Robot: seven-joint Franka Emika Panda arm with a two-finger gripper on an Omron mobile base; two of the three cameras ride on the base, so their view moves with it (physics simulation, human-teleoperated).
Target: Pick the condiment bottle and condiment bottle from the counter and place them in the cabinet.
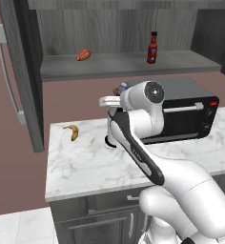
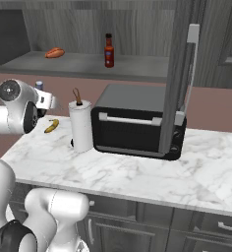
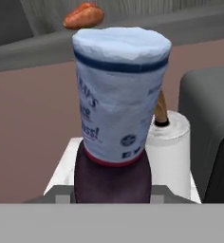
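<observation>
Across the top of both base views, the cabinet (image 1: 19,76) stands open, its shelf holding the red bottle (image 1: 153,48) at upper right centre. Below spreads the marble counter (image 1: 86,167). At frame centre my gripper (image 1: 118,93) is clenched around the dark-purple bottle (image 3: 118,104), lifted above the counter.

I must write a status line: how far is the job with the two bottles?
Done: the red bottle stands on the cabinet shelf. In hand: the tool is shut on the purple bottle, lifted off the counter. Left: placing it on that shelf.
</observation>
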